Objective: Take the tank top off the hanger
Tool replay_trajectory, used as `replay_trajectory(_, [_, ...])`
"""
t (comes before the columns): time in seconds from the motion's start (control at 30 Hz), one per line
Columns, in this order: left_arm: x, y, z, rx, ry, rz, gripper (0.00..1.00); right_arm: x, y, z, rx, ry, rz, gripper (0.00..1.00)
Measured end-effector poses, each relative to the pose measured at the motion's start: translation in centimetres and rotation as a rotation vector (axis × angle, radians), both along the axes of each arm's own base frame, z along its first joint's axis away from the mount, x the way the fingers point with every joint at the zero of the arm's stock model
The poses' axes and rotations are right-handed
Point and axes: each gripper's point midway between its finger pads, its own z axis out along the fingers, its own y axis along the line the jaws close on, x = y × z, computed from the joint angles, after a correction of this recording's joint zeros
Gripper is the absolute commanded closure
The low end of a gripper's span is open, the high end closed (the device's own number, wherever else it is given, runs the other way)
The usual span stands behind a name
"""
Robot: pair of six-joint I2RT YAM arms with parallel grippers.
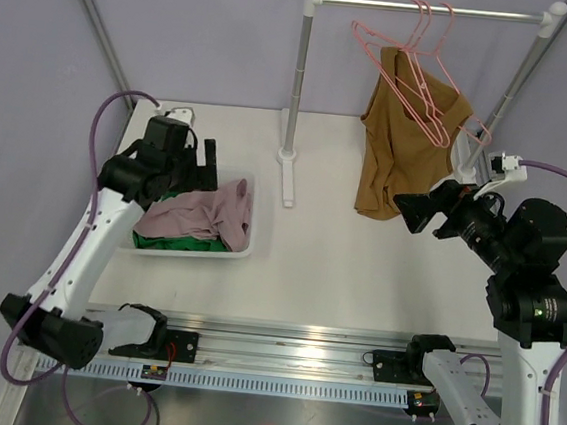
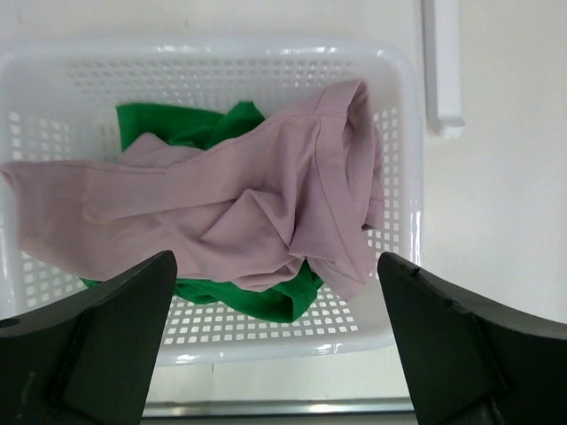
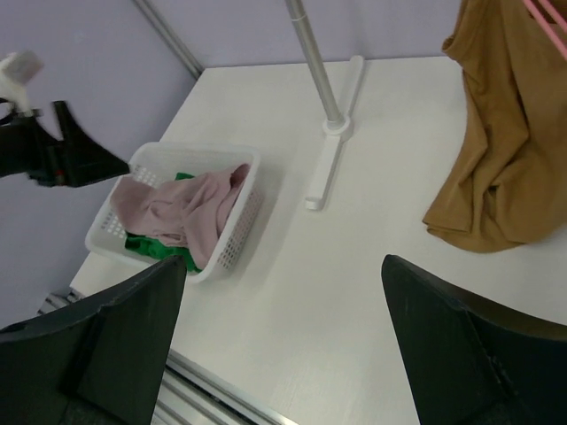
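Observation:
A brown tank top (image 1: 395,153) hangs on a pink wire hanger (image 1: 428,86) from the rack's rail (image 1: 434,8) at the back right. Its hem rests on the table. A second, bare pink hanger hangs beside it. The top also shows in the right wrist view (image 3: 500,150). My right gripper (image 1: 414,210) is open and empty, held just right of the top's lower edge, apart from it; its wrist view (image 3: 283,345) looks over the table. My left gripper (image 1: 208,165) is open and empty above the basket (image 2: 266,341).
A white basket (image 1: 245,249) at the left holds a mauve garment (image 1: 213,211) over a green one (image 1: 170,242). The rack's left post (image 1: 298,93) and its foot (image 1: 289,178) stand mid-table. A metal rail runs along the table's near edge.

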Motion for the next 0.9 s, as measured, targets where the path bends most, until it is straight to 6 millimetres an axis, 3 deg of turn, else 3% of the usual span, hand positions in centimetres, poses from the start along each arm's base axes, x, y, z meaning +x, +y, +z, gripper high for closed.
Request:
replay_trajectory(0.1, [-1.5, 0.9, 3.4, -0.017, -0.120, 0.013, 0.01, 0.8, -1.1, -1.0, -0.028, 0.039, -0.067, 0.01])
replay_trajectory(0.23, [-5.0, 3.4, 8.5, -0.031, -0.319, 0.063, 0.01, 1.1, -2.6, -2.2, -0.085, 0.066, -0.162, 0.00])
replay_trajectory(0.4, [-9.8, 7.1, 11.1, -0.009, -0.458, 0.164, 0.01, 0.4, -4.4, -3.7, -0.172, 0.096, -0.260, 0.01])
replay_trajectory(0.47, [-11.2, 8.1, 10.7, 0.004, -0.466, 0.196, 0.01, 0.0, -5.5, -4.6, -0.216, 0.128, -0.312, 0.00])
replay_trajectory(0.63, [-13.7, 9.1, 6.6, 0.034, -0.400, 0.204, 0.01, -1.3, -8.3, -7.2, -0.317, 0.232, -0.426, 0.01])
replay_trajectory(0.9, [-15.2, 9.2, 4.0, 0.027, -0.380, 0.185, 0.01, -4.8, -9.4, -7.6, -0.302, 0.154, -0.449, 0.01])
